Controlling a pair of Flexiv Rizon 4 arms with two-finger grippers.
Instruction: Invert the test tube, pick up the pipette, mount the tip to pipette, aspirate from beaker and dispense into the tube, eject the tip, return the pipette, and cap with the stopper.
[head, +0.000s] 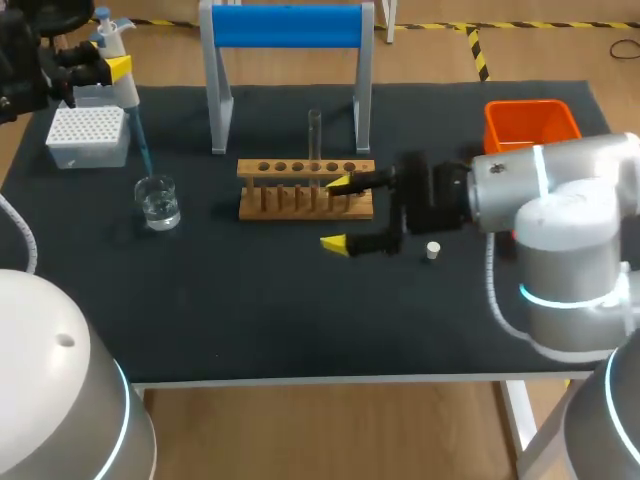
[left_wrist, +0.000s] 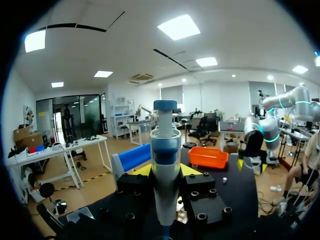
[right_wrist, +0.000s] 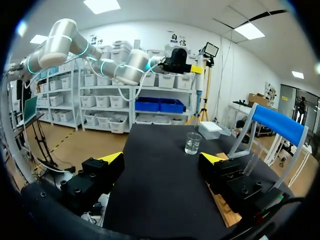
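near: bare table (head: 300, 320) across the front, free passage | centre: rack (head: 305, 190) with upright test tube (head: 314, 135), blue stand (head: 287, 30) behind | left: pipette (head: 125, 85) over beaker (head: 158, 203), tip box (head: 88, 137) beyond; open gap beaker-to-rack | right: right gripper (head: 337, 214) spread wide at rack's right end, stopper (head: 432, 250) beside, orange bin (head: 530, 125) far

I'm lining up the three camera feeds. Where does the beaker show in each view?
Head view: the beaker stands beside the tip box, left of the wooden rack.
Left wrist view: not in it.
Right wrist view: the beaker stands ahead of the right gripper.
Shared landmark: the blue-topped stand, which shows in all three views.
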